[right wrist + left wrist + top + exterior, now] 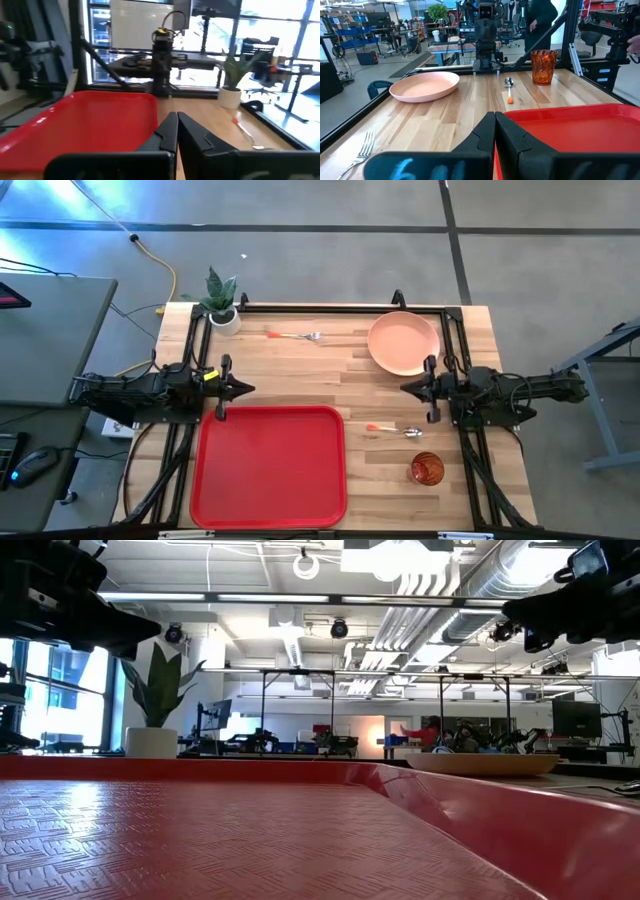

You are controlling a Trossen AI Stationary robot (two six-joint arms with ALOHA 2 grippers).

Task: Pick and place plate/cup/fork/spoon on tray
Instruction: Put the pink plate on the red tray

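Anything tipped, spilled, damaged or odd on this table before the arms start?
Nothing stands out. The tray is empty, the cup stands upright, and the plate, fork and spoon lie flat on the wood. Left claw and right claw are shut, holding nothing.

— How is the scene lit?
— Even ceiling light is cast; faint shadows are seen on the desk (330,370).
— Any glare or blur?
— Windows are blown out; the tray (200,840) is softened up close.
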